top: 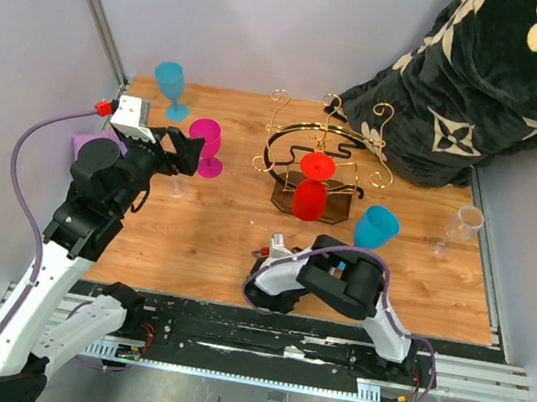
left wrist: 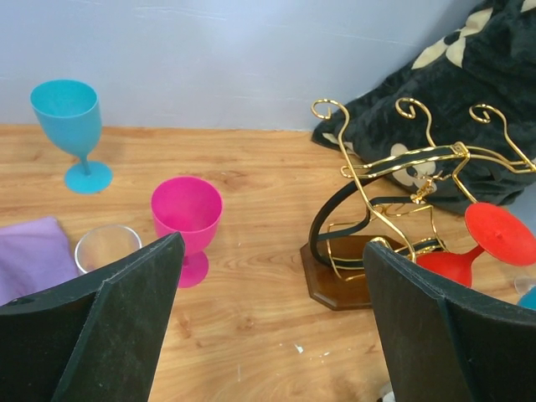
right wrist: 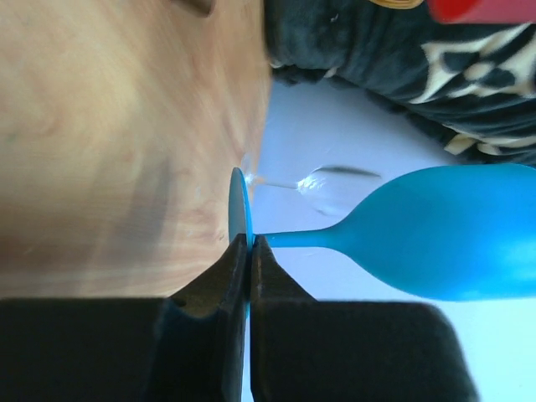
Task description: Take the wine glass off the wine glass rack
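Glass point(top: 309, 199), red, hangs foot-up on rack point(top: 281, 200), mid-tabletop. Left gripper point(left wrist: 272, 244) jaws wide apart, near pink glass point(left wrist: 187, 213); right gripper point(right wrist: 249, 243) jaws together. Best bet: take stem, slide foot out along wires, no yanking.

From above and behind the arm bases we look down on the whole counter point(top: 221, 245). Our left wrist view sits high, facing the back wall, and shares the wine glass rack point(top: 281, 199) with the overhead. Our right wrist view is rolled sideways, very close to a blue glass point(right wrist: 435, 243). The flowered blanket point(top: 488, 82) shows in all three.
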